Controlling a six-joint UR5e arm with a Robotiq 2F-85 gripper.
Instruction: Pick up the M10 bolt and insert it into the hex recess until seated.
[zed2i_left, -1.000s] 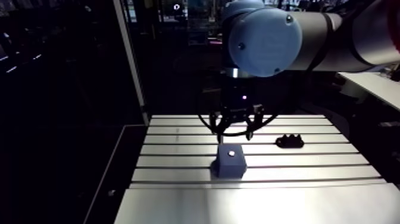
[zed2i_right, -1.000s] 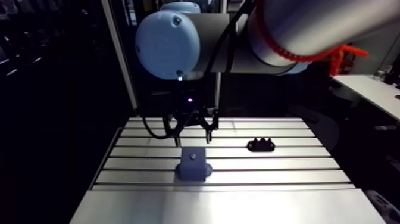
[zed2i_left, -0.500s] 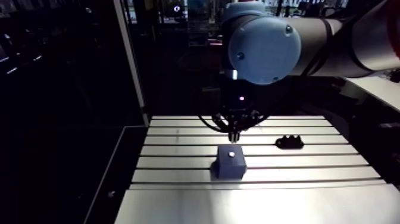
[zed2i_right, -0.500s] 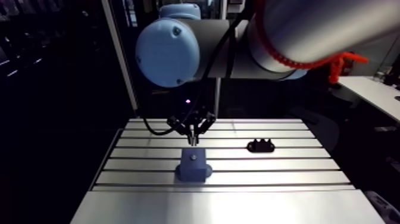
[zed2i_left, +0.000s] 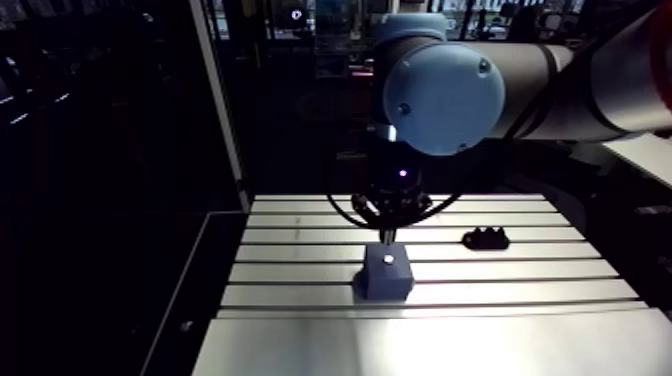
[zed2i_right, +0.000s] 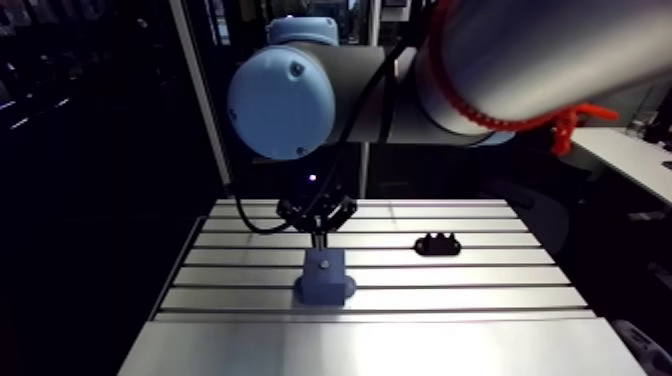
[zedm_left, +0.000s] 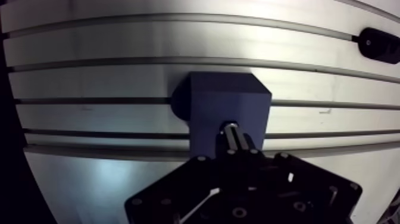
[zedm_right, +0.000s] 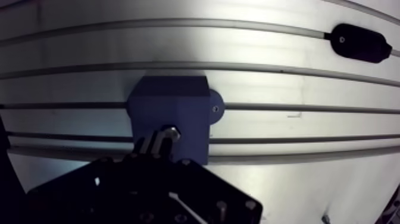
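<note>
1 bolt (zed2i_left: 388, 259), 1 dark blue block (zedm_left: 229, 98), 1 black part (zedm_right: 355, 43) on the table (zedm_left: 119, 77). Bolt = small shiny head sunk in block's top. Hand (zedm_left: 235, 136) pinched together, empty, tips right over it.

Pretty dim overall. The table (zed2i_left: 500, 330) is lit from above, and a strong white glare is thrown across its near edge in the arm view. Everything past the table is left almost black. The block (zed2i_left: 388, 275) is seen as a dark shape with one bright speck (zed2i_left: 390, 259) on top. A tiny purple light (zed2i_left: 403, 173) is shown on the wrist. In the wrist view the slots are bent into curves toward the edges, and the gripper (zedm_left: 234, 130) is reduced to a black mass.
</note>
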